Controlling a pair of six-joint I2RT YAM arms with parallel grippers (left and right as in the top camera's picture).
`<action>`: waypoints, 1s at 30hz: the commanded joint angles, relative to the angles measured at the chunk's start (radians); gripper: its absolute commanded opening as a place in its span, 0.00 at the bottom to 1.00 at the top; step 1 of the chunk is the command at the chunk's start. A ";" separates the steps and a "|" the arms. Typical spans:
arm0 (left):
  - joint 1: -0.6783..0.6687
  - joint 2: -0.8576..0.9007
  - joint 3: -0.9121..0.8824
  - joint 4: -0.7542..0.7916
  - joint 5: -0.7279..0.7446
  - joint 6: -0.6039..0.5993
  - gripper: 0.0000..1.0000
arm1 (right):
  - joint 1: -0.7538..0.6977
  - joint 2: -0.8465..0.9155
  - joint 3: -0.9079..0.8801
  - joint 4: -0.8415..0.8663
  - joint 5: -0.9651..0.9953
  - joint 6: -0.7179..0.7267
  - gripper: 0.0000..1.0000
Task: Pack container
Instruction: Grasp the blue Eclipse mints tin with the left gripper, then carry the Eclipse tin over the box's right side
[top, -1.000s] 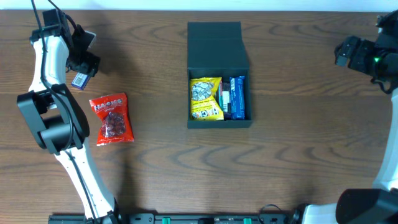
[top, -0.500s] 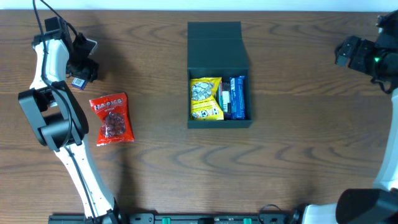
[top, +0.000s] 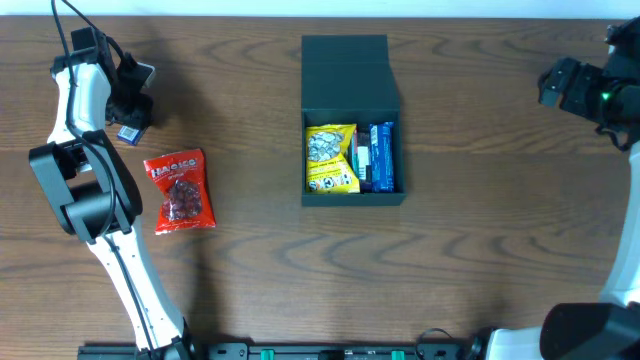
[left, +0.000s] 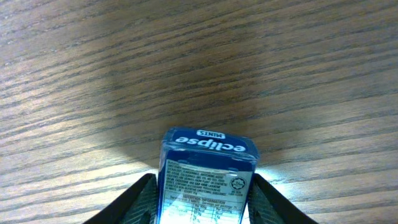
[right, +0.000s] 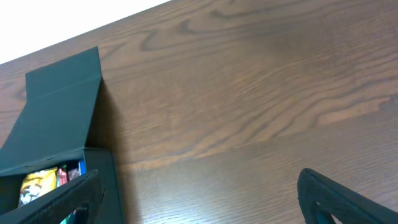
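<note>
The dark teal-black container (top: 352, 106) stands open at the table's centre, its flap lid folded back; a yellow packet (top: 331, 158) and blue packets (top: 381, 156) lie inside. It also shows at the left of the right wrist view (right: 59, 118). My left gripper (top: 128, 128) at the far left is closing on a blue Eclipse mints box (left: 207, 174), lying between both fingers (left: 205, 205) on the wood. A red snack packet (top: 181, 190) lies flat below it. My right gripper (right: 202, 193) is open and empty, high at the far right (top: 575, 88).
Brown wood table (top: 480, 230) all round. The left arm's forearm stands beside the red packet. The table's back edge (right: 124, 15) runs behind the container.
My left gripper has moved slightly down toward the table and then held still. The right arm has not moved.
</note>
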 joint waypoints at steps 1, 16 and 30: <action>0.008 0.014 -0.008 -0.007 0.003 -0.007 0.43 | -0.008 0.001 -0.006 -0.002 -0.005 0.018 0.99; 0.006 0.014 -0.008 -0.024 0.003 -0.073 0.24 | -0.008 0.001 -0.006 -0.008 -0.005 0.018 0.99; -0.108 -0.024 0.204 -0.117 0.027 -0.617 0.06 | -0.008 0.001 -0.006 0.023 -0.004 0.017 0.99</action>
